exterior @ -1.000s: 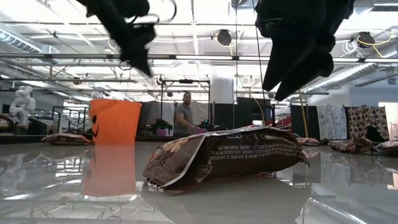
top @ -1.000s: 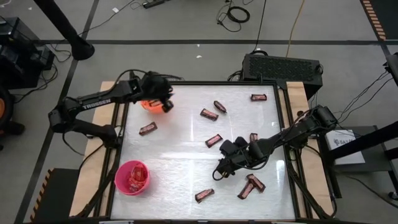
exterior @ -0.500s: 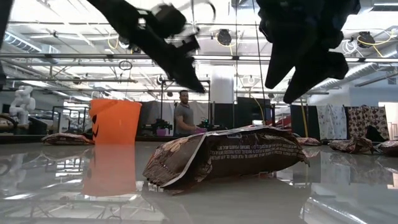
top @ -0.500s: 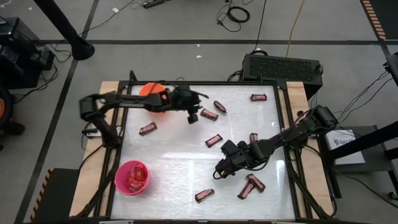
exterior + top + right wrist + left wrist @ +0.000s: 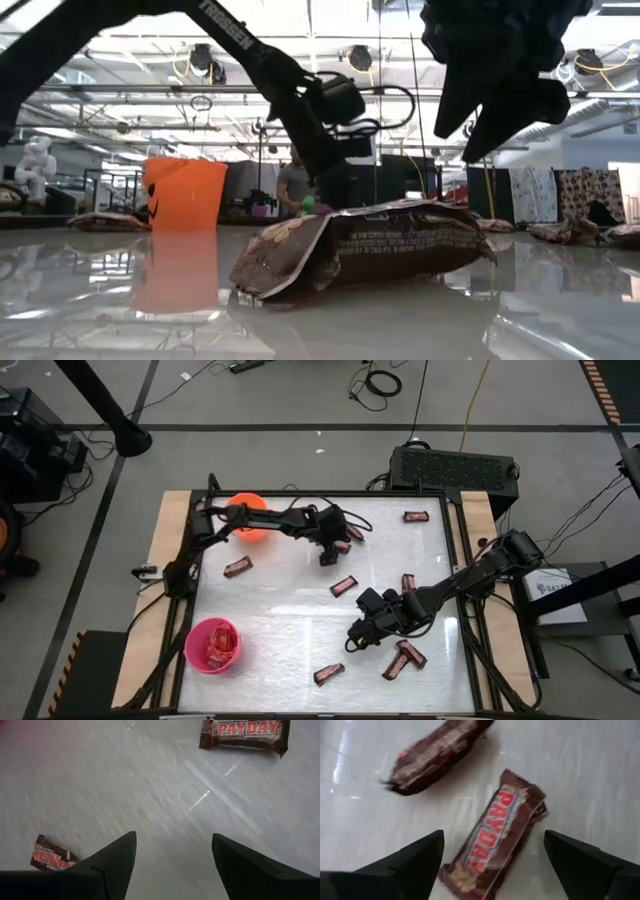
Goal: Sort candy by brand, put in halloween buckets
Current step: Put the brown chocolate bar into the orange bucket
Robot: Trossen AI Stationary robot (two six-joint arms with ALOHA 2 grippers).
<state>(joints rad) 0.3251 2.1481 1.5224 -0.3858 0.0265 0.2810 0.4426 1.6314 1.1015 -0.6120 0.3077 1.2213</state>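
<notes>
My left gripper (image 5: 330,550) (image 5: 493,838) is open and low over a brown Payday bar (image 5: 495,840) at the table's far middle, one finger on either side of it, not touching. A second dark bar (image 5: 440,755) lies just beyond it. The orange bucket (image 5: 245,518) (image 5: 182,195) stands at the far left, the pink bucket (image 5: 192,648), with red candy inside, at the near left. My right gripper (image 5: 353,634) (image 5: 173,839) hangs open above bare table right of centre. Several more brown bars lie flat, such as (image 5: 343,586), (image 5: 237,567), (image 5: 415,516), (image 5: 245,732).
A pair of bars (image 5: 403,658) and a single bar (image 5: 328,674) lie near the table's near edge; the single bar fills the low view's foreground (image 5: 365,250). A raised frame (image 5: 455,550) borders the table. A person (image 5: 293,185) stands far behind.
My left arm has swung from over the orange bucket toward the table's right and come down low over the bars at the far middle. The orange bucket, half covered before, now shows more fully. My right arm has kept almost still.
</notes>
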